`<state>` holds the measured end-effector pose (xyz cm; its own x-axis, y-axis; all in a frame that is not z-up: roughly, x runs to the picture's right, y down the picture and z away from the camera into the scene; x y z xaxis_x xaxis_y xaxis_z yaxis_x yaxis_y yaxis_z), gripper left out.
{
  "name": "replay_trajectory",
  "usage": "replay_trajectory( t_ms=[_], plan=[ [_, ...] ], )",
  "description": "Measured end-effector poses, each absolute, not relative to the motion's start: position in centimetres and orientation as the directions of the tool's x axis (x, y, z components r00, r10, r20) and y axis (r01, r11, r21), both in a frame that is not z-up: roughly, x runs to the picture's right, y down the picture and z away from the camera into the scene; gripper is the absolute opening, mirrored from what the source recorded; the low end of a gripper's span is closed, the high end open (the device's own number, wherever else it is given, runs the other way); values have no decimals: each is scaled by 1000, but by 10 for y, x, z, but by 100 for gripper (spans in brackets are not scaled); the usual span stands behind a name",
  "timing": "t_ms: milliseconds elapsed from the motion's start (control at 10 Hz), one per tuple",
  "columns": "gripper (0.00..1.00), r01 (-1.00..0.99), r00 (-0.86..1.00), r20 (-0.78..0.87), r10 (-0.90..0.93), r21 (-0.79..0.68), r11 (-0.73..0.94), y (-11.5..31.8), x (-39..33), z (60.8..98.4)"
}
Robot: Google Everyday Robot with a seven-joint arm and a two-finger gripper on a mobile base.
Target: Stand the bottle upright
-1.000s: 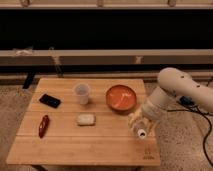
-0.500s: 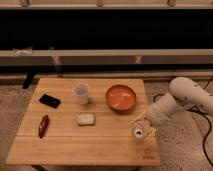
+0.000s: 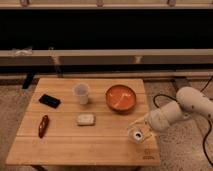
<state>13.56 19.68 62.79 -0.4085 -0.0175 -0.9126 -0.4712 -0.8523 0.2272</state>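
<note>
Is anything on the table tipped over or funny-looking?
Yes: the bottle, near the front right edge of the table, is tilted with its white cap toward the camera, held by the gripper. Nothing looks spilled.

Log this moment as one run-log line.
gripper: shut on bottle | place: well above table's near corner, arm's side | bottle: cap toward camera, not yet released | upright: cannot tell

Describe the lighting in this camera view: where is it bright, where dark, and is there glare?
Camera view: the table is evenly, warmly lit; behind it runs a nearly black band; shadows are faint; the pale streak in the bowl could be glare or contents; the gripper, at the table's front right, is shut on the bottle, whose white cap catches the light.
</note>
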Motion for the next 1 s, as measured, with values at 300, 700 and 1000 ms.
replay_trajectory(
  t_ms=[300, 700, 1000],
  plan=[
    [0, -459, -359, -933, -21, 196, -867, 196, 127, 626],
    [0, -514, -284, -959, 20, 134, -847, 196, 112, 627],
    [0, -595, -222, -974, 42, 102, -797, 200, 96, 631]
  ],
)
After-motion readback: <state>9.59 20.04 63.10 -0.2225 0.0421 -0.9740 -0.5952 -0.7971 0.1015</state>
